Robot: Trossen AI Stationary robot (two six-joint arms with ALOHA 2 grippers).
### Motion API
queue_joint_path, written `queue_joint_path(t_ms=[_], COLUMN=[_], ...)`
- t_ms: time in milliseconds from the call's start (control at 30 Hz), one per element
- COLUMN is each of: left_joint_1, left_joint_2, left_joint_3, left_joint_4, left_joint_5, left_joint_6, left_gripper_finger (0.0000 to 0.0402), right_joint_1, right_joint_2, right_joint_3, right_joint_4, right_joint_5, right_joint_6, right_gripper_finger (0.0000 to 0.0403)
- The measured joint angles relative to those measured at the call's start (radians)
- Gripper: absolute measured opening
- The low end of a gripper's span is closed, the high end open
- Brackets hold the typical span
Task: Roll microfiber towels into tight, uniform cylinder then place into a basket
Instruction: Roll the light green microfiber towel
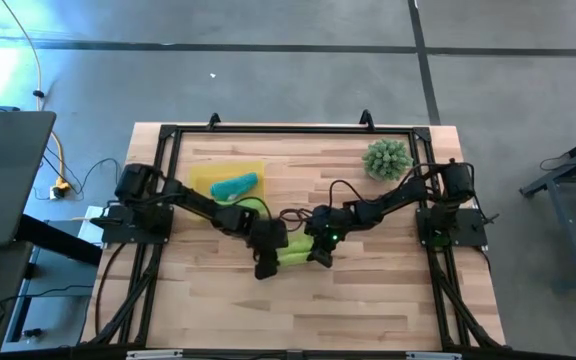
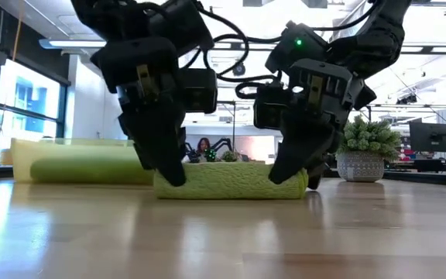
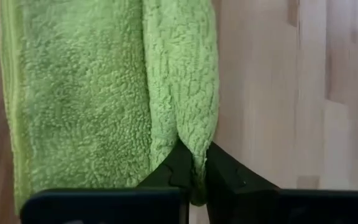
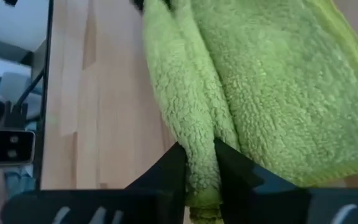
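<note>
Left end effector [image 3: 191, 177]: fingers nearly closed, pinching the folded edge of the lime green towel [image 3: 104, 99] at one end.
Right end effector [image 4: 201, 168]: fingers nearly closed the same way on the fold at the towel's other end.
Towel in hand: low on the worktop [image 1: 368, 290] near its centre, partly rolled, loose flap not yet wound in.
Basket [image 1: 204, 180]: on the left arm's side, towards the far edge, holding a rolled teal towel [image 1: 234, 186].
Other green roll [image 2: 91, 170]: lying inside the basket, next to the teal towel.
Progress: two towels stored; this roll needs finishing and placing.
</note>
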Motion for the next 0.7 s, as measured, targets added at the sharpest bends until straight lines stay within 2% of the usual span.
queue_joint_path(t_ms=[167, 333, 567, 700], left_joint_1=[0.029, 0.029, 0.027, 0.027], left_joint_2=[0.0, 0.009, 0.011, 0.011], left_joint_3=[0.001, 0.0, -0.001, -0.002], left_joint_4=[-0.068, -0.115, -0.114, -0.112], left_joint_5=[0.075, 0.098, 0.092, 0.089], left_joint_6=[-0.025, -0.031, -0.031, -0.031], left_gripper_finger=[0.0007, 0.0007, 0.0008, 0.0008], right_joint_1=[0.001, -0.009, 0.028, 0.092], right_joint_2=[-0.007, -0.067, -0.163, -0.208], right_joint_3=[0.0, -0.004, -0.004, -0.003], right_joint_4=[0.006, -0.033, -0.018, -0.006], right_joint_5=[-0.001, 0.002, 0.077, 0.167], right_joint_6=[-0.144, -0.278, -0.485, -0.592], right_gripper_finger=[0.0075, 0.01, 0.0141, 0.0147])
